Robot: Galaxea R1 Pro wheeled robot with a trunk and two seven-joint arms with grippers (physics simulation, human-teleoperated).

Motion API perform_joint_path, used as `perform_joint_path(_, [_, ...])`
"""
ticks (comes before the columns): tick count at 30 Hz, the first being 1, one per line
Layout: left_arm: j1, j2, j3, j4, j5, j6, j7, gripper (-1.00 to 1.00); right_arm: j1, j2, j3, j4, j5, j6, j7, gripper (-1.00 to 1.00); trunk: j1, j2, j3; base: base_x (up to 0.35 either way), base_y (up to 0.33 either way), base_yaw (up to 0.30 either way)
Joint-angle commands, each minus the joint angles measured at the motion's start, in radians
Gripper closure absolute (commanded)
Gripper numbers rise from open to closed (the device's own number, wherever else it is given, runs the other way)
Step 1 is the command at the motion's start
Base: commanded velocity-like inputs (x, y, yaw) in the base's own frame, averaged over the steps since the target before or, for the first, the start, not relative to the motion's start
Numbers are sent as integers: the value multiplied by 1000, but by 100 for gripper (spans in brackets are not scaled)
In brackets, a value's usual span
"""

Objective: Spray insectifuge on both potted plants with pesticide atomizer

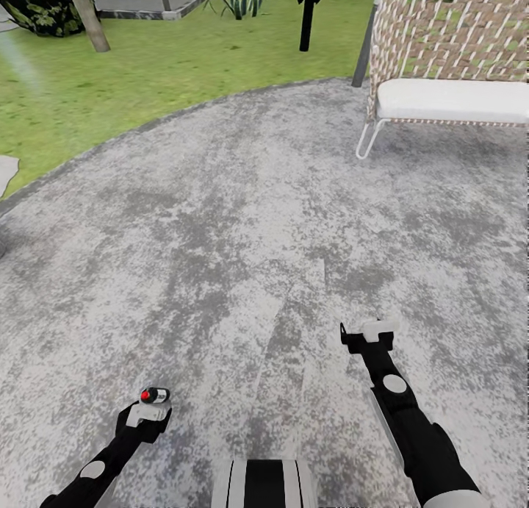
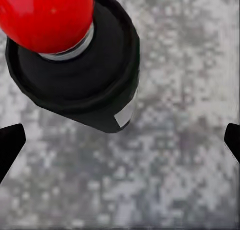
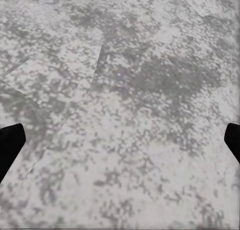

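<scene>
We saw the pesticide atomizer (image 1: 155,395) upright on the paved patch (image 1: 242,221), at twelve o'clock just ahead of our left claw (image 1: 148,414), clearly the nearer arm. Left claw spread; right claw (image 1: 371,333) spread too, holding nothing.

Even, bright daylight with no clear source washes the round paved patch (image 1: 242,229) and the lawn (image 1: 184,59), and almost no cast shadows fall, even under the white-cushioned wicker seat (image 1: 448,100). The renders are soft and blocky: the paving's mottling smears into pixelated blotches in both wrist views, and far foliage is blurred. The atomizer's red cap (image 2: 47,18) looms oversized, slightly soft, with faint sheen.
</scene>
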Motion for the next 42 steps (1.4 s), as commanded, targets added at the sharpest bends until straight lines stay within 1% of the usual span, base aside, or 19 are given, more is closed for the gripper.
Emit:
perform_joint_path(1, [0, 0, 7, 0, -10, -4, -4, -100, 0, -1, 3, -1, 10, 9, -7, -100, 0, 0, 1, -50, 0, -100])
perform_joint_path(14, [0, 1, 8, 0, -10, -4, -4, -100, 0, -1, 3, -1, 10, 9, -7, -100, 0, 0, 19, -9, 16, -94])
perform_joint_path(19, [0, 2, 8, 0, -10, -4, -4, -100, 0, -1, 3, -2, 10, 9, -7, -100, 0, 0, 20, 0, 143, -14])
perform_joint_path(32, [0, 2, 8, 0, -10, -4, -3, -100, 0, -1, 3, -3, 10, 9, -7, -100, 0, 0, 20, 0, 8, -1])
perform_joint_path(42, [0, 3, 8, 0, -10, -4, -3, -100, 0, -1, 3, -1, 10, 9, -7, -100, 0, 0, 33, 0, 0, 0])
